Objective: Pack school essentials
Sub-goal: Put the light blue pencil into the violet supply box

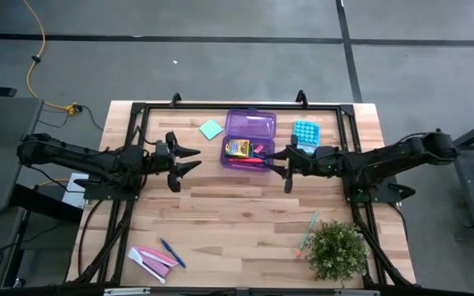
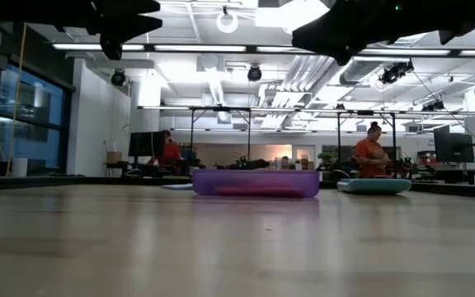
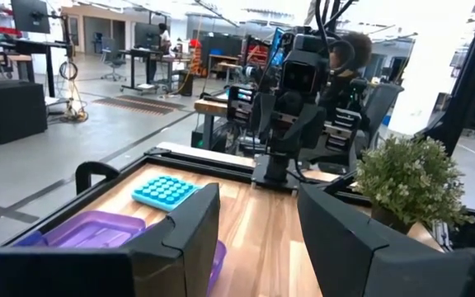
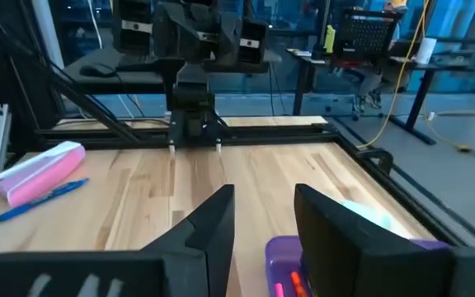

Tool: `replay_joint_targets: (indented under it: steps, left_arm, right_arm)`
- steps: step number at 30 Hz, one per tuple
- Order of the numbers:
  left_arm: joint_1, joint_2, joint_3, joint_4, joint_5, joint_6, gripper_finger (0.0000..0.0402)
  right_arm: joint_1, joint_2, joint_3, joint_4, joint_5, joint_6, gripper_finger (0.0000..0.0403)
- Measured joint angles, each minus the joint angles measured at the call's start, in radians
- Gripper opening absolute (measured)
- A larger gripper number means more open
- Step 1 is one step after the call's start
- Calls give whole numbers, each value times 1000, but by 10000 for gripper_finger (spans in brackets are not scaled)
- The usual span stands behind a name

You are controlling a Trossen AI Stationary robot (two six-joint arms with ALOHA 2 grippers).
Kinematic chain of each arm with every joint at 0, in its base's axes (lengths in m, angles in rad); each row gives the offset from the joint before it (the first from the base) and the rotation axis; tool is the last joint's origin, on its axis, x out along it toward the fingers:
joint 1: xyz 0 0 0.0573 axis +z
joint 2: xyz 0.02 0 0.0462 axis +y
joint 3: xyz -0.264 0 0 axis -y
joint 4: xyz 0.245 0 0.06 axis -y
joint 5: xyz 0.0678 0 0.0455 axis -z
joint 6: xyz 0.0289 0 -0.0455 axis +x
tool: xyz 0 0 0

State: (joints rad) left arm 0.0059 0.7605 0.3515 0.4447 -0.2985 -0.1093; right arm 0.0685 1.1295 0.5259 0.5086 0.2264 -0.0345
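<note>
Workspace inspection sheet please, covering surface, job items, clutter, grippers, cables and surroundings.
Surface: light wooden slatted table with a black frame.
Job's things: open purple plastic case holding a yellow crayon box and red pens; green sticky-note pad beside it; blue pen near the front left; green pen by the plant.
Clutter: light-blue buttoned pad; pink and white stapler; small potted green plant.
Grippers: left gripper jaws open, empty, left of the case; right gripper jaws open, empty, right of it.
Cables: yellow cable on the floor.
Surroundings: person in orange top far behind.
</note>
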Motion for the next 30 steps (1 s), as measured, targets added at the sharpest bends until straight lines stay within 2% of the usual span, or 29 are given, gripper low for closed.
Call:
replay_joint_targets:
  steps: [17, 19, 22, 24, 25, 27, 30]
  left_arm:
    - [0, 0, 0, -7, 0, -10, 156]
    - [0, 0, 0, -8, 0, -10, 156]
    - [0, 0, 0, -8, 0, -10, 156]
    - [0, 0, 0, -7, 0, -2, 156]
    - [0, 0, 0, -7, 0, 2, 156]
    - [0, 0, 0, -7, 0, 8, 156]
    - [0, 0, -1, -7, 0, 1, 156]
  right_arm:
    - [0, 9, 0, 6, 0, 0, 121]
    - [0, 9, 0, 12, -39, 3, 121]
    - [26, 10, 16, 11, -170, 71, 121]
    - [86, 9, 58, -112, -181, 126, 121]
    - [122, 10, 88, -220, -153, 155, 121]
    - [204, 23, 168, -487, -52, 237, 121]
    - [311, 74, 295, -879, 66, 462, 121]
